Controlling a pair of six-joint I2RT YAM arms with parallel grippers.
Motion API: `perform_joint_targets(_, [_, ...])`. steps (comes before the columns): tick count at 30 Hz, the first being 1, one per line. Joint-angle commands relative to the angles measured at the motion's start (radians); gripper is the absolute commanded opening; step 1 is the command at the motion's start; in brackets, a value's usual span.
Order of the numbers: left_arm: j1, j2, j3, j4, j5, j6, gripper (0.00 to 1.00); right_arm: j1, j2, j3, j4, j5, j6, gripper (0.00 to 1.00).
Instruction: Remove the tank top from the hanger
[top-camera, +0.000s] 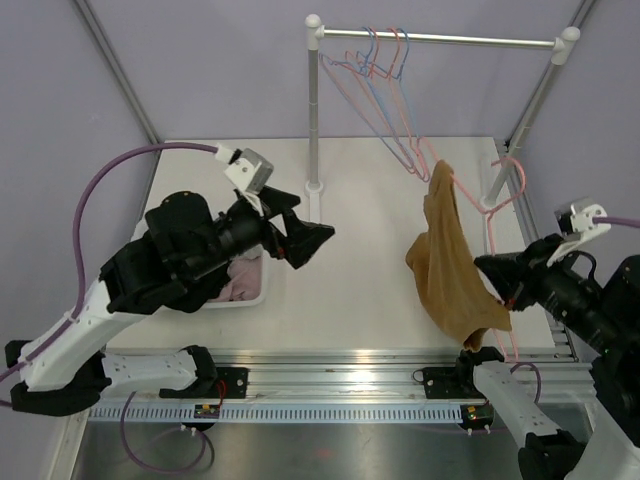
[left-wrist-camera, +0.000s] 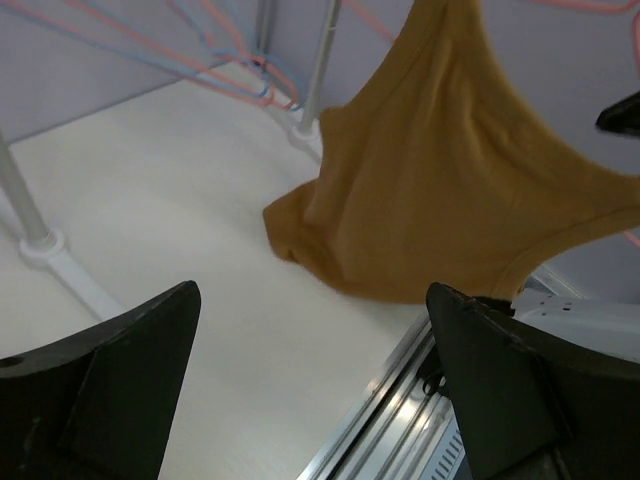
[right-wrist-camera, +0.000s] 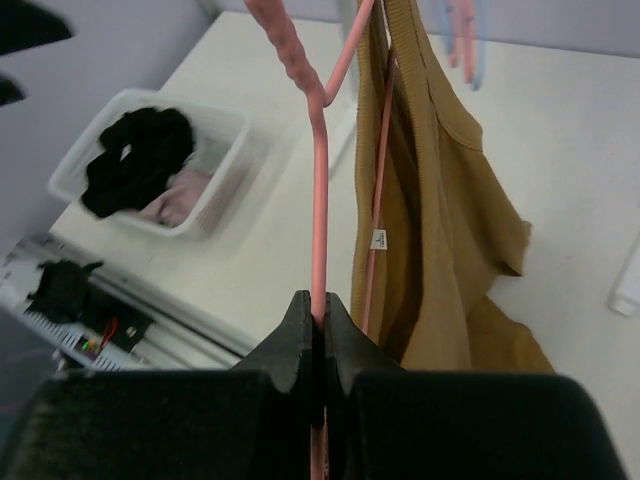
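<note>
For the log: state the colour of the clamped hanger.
Pink hanger, best seen in the right wrist view.

Top view: left arm (top-camera: 190, 250) covers most of the bin (top-camera: 262, 290) at the surface's left edge, contents mostly hidden. Right arm (top-camera: 590, 310) cut off by right frame edge. Top (top-camera: 450, 270) hides part of the hanger (top-camera: 489, 212). Right wrist: label (right-wrist-camera: 379, 238) unreadable, hanger's upper end cropped. Left wrist: top's straps cropped.
</note>
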Motion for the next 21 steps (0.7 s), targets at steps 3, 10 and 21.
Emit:
perform_joint_targets(3, [-0.221, 0.162, 0.093, 0.222, -0.186, 0.142, 0.99, 0.114, -0.102, -0.099, 0.081, -0.285, 0.002, 0.00])
perform_joint_targets(10, [-0.273, 0.281, 0.099, 0.336, -0.241, 0.139, 0.96, 0.208, -0.107, -0.135, 0.085, -0.265, 0.006, 0.00])
perform_joint_targets(21, [-0.273, 0.311, 0.032, 0.417, -0.299, 0.141, 0.80, 0.221, -0.057, -0.155, 0.120, -0.357, 0.022, 0.00])
